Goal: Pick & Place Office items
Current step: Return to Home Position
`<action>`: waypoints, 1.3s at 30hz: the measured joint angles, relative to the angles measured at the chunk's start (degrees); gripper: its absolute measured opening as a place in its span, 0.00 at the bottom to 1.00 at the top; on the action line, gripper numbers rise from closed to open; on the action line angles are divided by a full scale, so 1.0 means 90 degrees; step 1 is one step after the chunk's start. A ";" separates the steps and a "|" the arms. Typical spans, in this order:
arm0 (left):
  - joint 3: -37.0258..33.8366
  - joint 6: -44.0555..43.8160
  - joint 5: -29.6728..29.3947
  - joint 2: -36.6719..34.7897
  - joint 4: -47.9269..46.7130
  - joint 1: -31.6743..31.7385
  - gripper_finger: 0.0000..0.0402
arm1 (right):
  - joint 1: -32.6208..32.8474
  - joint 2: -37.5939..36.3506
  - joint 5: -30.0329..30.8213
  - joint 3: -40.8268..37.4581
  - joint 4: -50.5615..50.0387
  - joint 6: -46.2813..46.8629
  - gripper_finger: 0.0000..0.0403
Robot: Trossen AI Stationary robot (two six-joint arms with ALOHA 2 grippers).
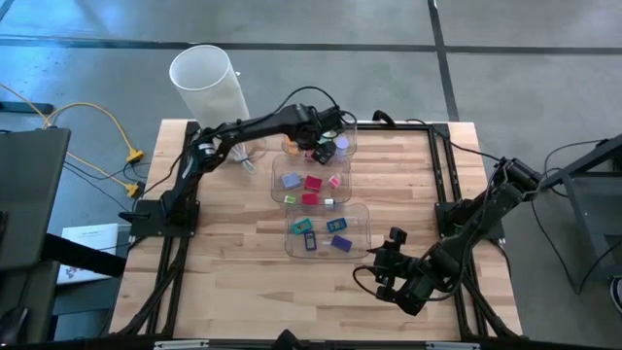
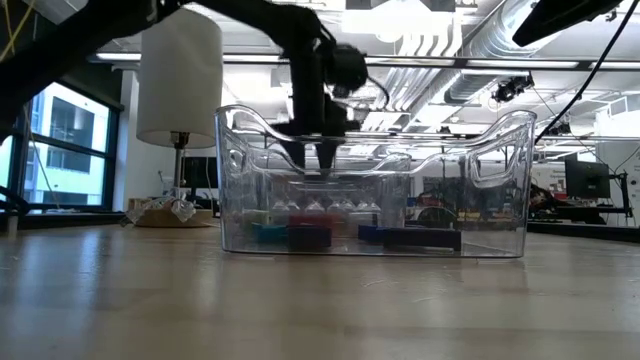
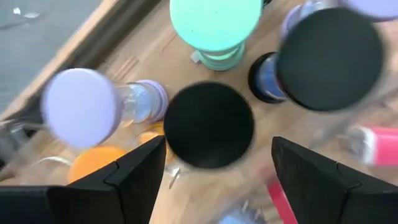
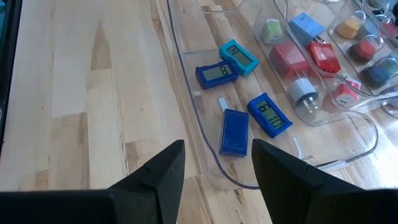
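- Nearest the low camera stands the near clear bin (image 2: pixel 480 200), with the blue timers (image 4: pixel 269 115) lying flat inside it.
- Your left gripper (image 1: pixel 326 148) hangs over the far bin (image 1: pixel 352 136). Its jaws are spread and empty, just above the black-capped hourglass (image 3: pixel 210 127), with the teal-capped hourglass (image 3: pixel 216 25) and lavender-capped hourglass (image 3: pixel 81 107) close by.
- Your right gripper (image 4: pixel 217 162) waits beside the near clear bin, jaws spread and empty.
- You are not at the retreat home. Lift the left arm straight up, clear of the hourglass tops and bin wall, before swinging it back.
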 joint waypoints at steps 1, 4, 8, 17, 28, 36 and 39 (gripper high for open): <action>0.0000 0.0013 -0.0016 -0.0103 -0.0062 -0.0025 0.71 | 0.0000 0.0000 -0.0002 0.0000 0.0005 -0.0009 0.43; 0.0002 -0.0021 -0.0036 -0.0446 -0.0164 -0.0128 0.71 | 0.0000 0.0000 -0.0019 0.0000 0.0012 -0.0009 0.43; 0.0009 -0.0036 0.0572 -0.0881 -0.0267 -0.0394 0.71 | 0.0000 0.0000 -0.0022 0.0000 0.0015 0.0020 0.43; 0.0012 0.0250 0.2989 -0.1408 -0.0798 -0.1400 0.71 | -0.0015 0.0000 -0.0312 0.0000 0.0029 -0.0219 0.43; 0.0005 0.0841 0.3065 -0.1378 -0.1488 -0.2677 0.67 | -0.0178 0.0000 -0.0692 0.0005 0.0432 -0.0672 0.35; -0.0015 0.0949 0.2634 -0.1601 -0.2553 -0.2955 0.38 | -0.0311 -0.0109 -0.1037 0.0002 0.0219 -0.1168 0.02; 0.0001 0.0822 0.2000 -0.1792 -0.2603 -0.3046 0.22 | -0.0300 -0.0398 -0.0752 0.0005 -0.0379 -0.1177 0.01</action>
